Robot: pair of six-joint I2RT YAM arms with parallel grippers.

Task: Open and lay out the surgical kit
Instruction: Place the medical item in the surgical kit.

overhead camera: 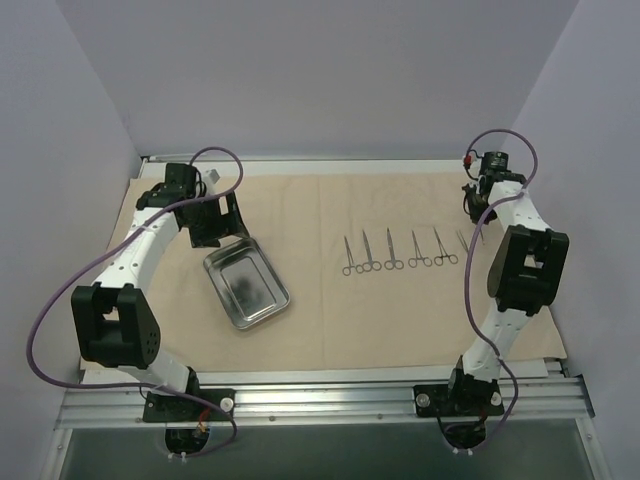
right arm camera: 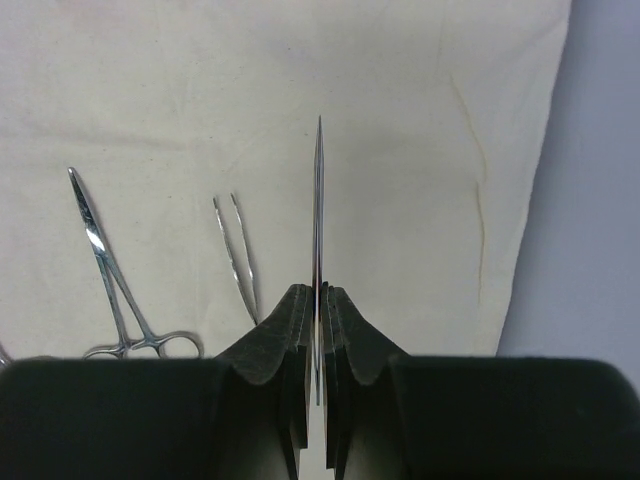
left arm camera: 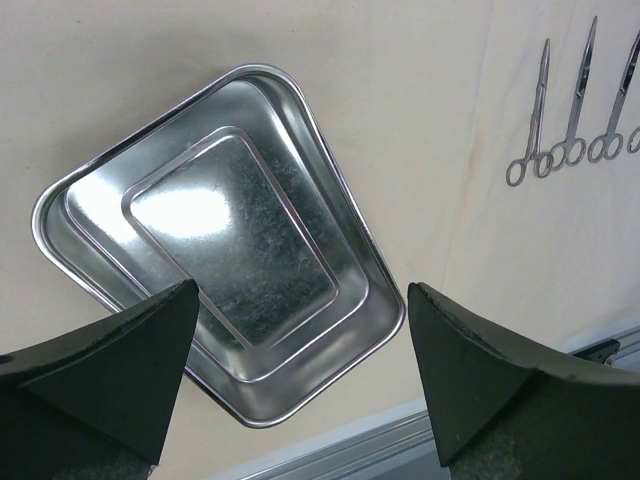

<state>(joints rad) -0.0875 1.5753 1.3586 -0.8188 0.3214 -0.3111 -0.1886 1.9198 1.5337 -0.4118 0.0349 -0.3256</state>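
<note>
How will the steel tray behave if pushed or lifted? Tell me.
The steel tray probably stays rigid: formed walls, rolled rim. Its polished surface looks slippery to pinch. Pushed, it should slide flat, maybe wrinkling the cloth wrap beneath.

Soft, even light from above fills all views, leaving only faint shadows under the slim ring-handled metal instruments [overhead camera: 390, 252]. The small shiny rectangular steel tray [left arm camera: 300, 170] shows a white glare patch in the left wrist view and a dark reflection from overhead. The beige cloth sheet [overhead camera: 400, 310] stays sharp. The black fingers [left arm camera: 110, 380] of the left gripper [left arm camera: 302, 290] look slightly soft up close.
</note>
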